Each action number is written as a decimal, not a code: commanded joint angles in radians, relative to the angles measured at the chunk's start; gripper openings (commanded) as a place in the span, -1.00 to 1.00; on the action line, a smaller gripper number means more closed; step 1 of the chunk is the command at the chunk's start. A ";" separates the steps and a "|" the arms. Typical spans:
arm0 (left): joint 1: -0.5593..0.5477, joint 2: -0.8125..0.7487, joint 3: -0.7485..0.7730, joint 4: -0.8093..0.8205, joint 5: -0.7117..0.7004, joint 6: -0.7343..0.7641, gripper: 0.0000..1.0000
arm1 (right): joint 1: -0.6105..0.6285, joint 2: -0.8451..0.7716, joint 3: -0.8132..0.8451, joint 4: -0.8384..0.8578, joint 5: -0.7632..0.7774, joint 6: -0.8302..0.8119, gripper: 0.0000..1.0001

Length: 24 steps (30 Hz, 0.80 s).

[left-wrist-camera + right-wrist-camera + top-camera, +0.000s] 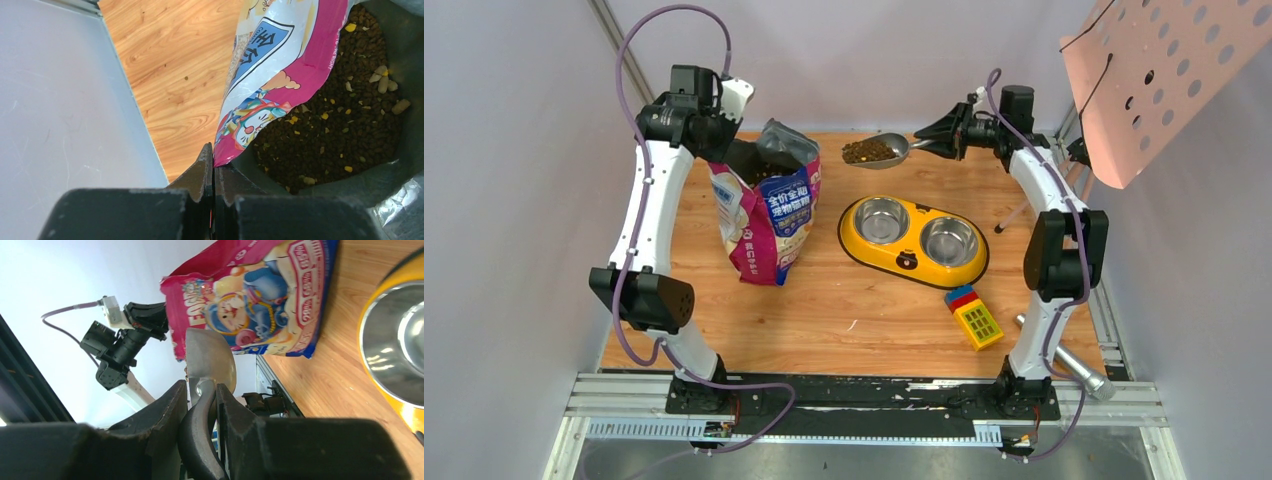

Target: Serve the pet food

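The blue-and-magenta cat food bag (pixel 769 215) stands open at the table's left. My left gripper (pixel 214 157) is shut on the bag's top rim (pixel 280 75), holding it open; dark brown kibble (pixel 340 125) fills the bag. My right gripper (pixel 201 392) is shut on the handle of the grey metal scoop (pixel 210 357). In the top view the scoop (pixel 876 151) holds a heap of kibble (pixel 868 151) in the air, right of the bag and behind the yellow double-bowl feeder (pixel 914 262). Both steel bowls look empty.
A yellow toy block with a red and blue end (pixel 973 316) lies in front of the feeder. A silver cylinder (pixel 1069 361) lies at the table's front right edge. A pink perforated panel (pixel 1164 75) hangs at the upper right.
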 commanded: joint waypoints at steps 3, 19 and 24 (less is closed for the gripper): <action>0.027 -0.138 0.012 0.141 -0.080 0.029 -1.00 | -0.058 -0.056 -0.105 0.140 -0.075 -0.021 -1.00; 0.041 -0.163 -0.014 0.144 -0.073 0.018 -1.00 | -0.098 0.008 -0.172 0.101 -0.084 -0.250 -1.00; 0.042 -0.173 -0.027 0.147 -0.070 0.008 -1.00 | -0.108 0.019 -0.190 0.016 -0.055 -0.384 -1.00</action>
